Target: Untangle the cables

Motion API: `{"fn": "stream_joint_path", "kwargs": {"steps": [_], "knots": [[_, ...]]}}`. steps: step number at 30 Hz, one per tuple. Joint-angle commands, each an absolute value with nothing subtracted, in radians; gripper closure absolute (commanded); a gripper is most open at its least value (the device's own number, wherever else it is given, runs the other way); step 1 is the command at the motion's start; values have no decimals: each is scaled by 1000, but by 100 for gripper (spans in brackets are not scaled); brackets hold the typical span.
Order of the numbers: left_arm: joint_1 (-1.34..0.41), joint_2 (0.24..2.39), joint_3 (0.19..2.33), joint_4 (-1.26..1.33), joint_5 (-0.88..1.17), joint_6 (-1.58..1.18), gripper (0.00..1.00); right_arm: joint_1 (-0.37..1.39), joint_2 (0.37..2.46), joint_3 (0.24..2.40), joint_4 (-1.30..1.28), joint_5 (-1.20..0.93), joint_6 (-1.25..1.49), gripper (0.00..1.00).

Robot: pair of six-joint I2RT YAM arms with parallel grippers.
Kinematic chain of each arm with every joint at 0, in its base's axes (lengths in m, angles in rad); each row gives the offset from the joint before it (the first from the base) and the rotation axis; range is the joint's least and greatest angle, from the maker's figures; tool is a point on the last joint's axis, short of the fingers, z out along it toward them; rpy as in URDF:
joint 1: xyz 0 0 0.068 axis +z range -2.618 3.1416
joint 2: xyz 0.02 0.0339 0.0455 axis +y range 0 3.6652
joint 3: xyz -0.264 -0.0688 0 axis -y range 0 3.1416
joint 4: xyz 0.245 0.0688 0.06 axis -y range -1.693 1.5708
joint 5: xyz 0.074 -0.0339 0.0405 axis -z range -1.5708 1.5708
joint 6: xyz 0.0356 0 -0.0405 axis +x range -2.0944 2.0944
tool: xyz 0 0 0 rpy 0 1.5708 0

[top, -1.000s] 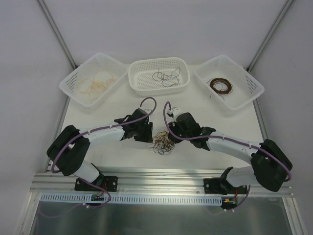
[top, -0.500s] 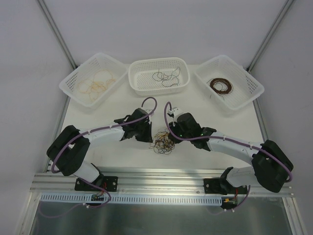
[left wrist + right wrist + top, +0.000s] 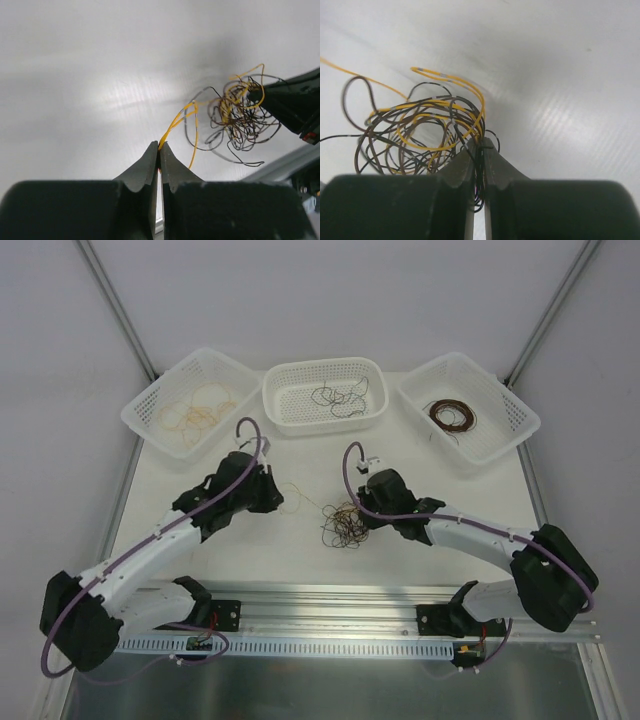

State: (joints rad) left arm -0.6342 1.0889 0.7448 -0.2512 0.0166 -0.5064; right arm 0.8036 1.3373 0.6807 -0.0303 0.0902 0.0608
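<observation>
One second back: left gripper (image 3: 160, 146) right at the tangle (image 3: 345, 525), jaws part open. Now pulled back to the left, jaws pinched tight on a yellow wire (image 3: 179, 117). Wire drawn out of the heap across the bare table (image 3: 280, 550), no longer curled up inside. Tangle nudged a little to the right, near the middle of the table, in front of the middle basket (image 3: 325, 426). Right gripper (image 3: 479, 145) still at the tangle's right edge, jaws clamped on a few dark and yellow strands, holding the heap back.

Left basket (image 3: 150, 435), with other yellow wires in it, likely the home for this one. Good news for the job, then: one wire partly freed. Far end still looped into the heap, so probably more pulling needed.

Long way of the yellow wire: left to right, from the left jaws to the tangle, slanting a bit toward the near edge in the top view. Not fully straight, with some slack bend. No clear long way for the tangle: just a loose round ball of loops, pointing every way.
</observation>
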Motion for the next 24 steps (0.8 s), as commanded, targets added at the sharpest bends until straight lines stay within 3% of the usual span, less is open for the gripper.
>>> {"fn": "stream_joint_path", "kwargs": {"steps": [1,9,18,24], "knots": [[-551,921,788,-391,-129,-486,100,744,1319,652,-93,170,142,95],[-402,700,946,-578,-337,-411,100,598,1233,629,-193,212,196,94],[-362,710,1231,-724,-698,-309,100,465,1137,611,-279,216,242,91],[-356,765,1443,-729,-819,-224,100,413,1117,592,-293,199,250,90]]}}
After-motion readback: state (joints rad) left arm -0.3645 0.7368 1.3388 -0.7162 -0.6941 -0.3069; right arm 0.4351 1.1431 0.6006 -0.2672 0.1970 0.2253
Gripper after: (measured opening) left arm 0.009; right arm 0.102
